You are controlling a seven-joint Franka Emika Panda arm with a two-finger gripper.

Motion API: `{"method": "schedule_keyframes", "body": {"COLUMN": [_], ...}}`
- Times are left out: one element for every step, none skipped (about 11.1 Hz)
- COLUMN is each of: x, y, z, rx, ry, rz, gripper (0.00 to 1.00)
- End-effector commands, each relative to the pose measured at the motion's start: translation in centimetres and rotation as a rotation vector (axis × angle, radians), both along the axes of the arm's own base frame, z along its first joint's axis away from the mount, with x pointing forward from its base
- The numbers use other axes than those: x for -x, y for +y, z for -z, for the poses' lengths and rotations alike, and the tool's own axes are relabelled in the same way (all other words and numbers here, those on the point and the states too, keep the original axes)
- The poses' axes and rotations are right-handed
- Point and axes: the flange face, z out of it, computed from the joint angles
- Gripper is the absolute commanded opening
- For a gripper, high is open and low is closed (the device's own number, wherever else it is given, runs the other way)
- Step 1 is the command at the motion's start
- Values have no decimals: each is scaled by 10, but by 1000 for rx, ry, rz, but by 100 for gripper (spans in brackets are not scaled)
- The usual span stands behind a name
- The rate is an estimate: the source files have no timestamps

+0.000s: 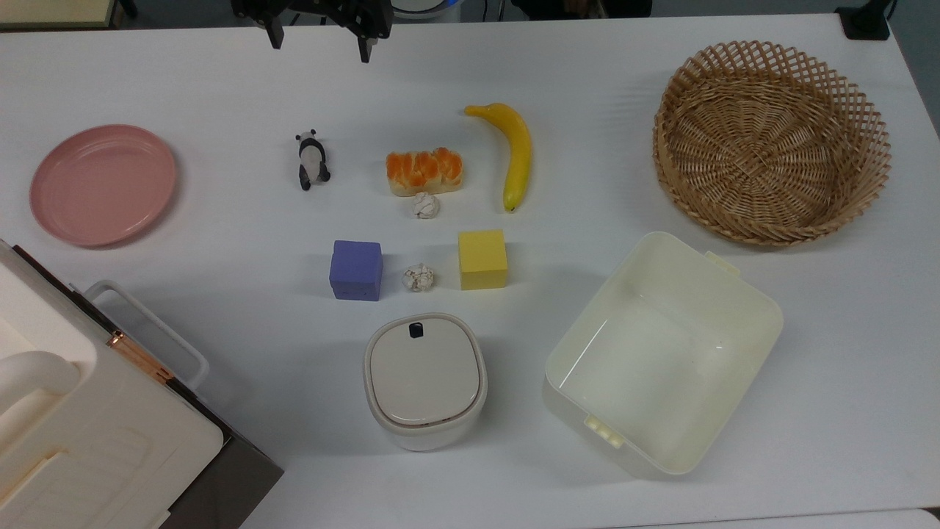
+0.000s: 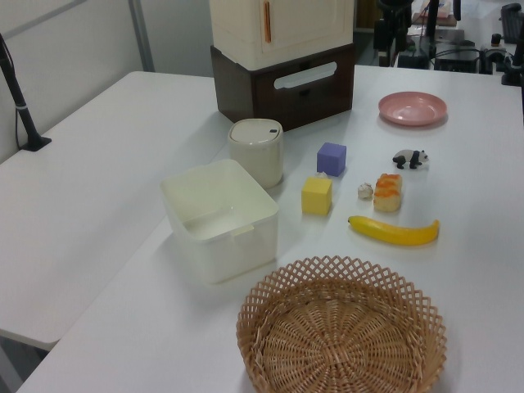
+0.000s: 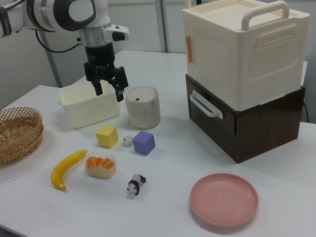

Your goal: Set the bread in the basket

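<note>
My claw (image 3: 109,88) hangs in the air above the surface (image 1: 220,95), black fingers spread apart, nothing between them. In the top view it (image 1: 319,40) sits at the upper edge, well apart from everything.

Bread (image 1: 424,171): small oblong loaf, glossy lumpy orange top, pale tan sides, lying flat near the middle of the surface. A crumpled whitish paper ball (image 1: 425,206) sits just beside it on the top view's lower side. A smooth curved yellow banana (image 1: 512,151) lies near it on the top view's right; a small black-and-white panda figure (image 1: 311,159) lies to the top view's left.

Below the bread in the top view: matte purple cube (image 1: 356,270), second paper ball (image 1: 418,278), yellow cube (image 1: 482,259), in a row. Further down, a rounded cream lidded pot (image 1: 425,378) with a small dark tab on its lid.

Basket (image 1: 771,139): large, round, tan wicker, open lattice rim, tightly woven base; well apart from the bread at the top view's upper right. Nothing lies in it. A cream rectangular plastic tub (image 1: 749,294), smooth-walled, stands near it.

Pink round plate (image 1: 103,184), shallow, at the top view's left. In the right view, a ribbed cream box (image 3: 244,49) with a handle sits on a dark brown case (image 3: 256,123).
</note>
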Motion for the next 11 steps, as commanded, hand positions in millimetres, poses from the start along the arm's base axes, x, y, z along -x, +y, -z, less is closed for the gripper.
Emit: {"method": "schedule_keyframes", "body": {"x": [0, 0, 1, 1, 1, 1, 1, 1, 0, 0, 0], "y": [8, 8, 8, 7, 8, 8, 8, 8, 8, 8, 11], "z": [0, 0, 0, 0, 0, 0, 1, 1, 1, 2, 2], "rx": [-4, -4, -4, -4, -4, -5, -6, -5, -5, -5, -5], "ry": [-12, -10, -9, -10, -9, -9, -4, -7, -10, -8, -8], "rz": [-34, -34, -34, -33, -34, -34, -32, -33, -33, -27, -28], "gripper": [100, 100, 100, 100, 100, 100, 100, 100, 100, 100, 100]}}
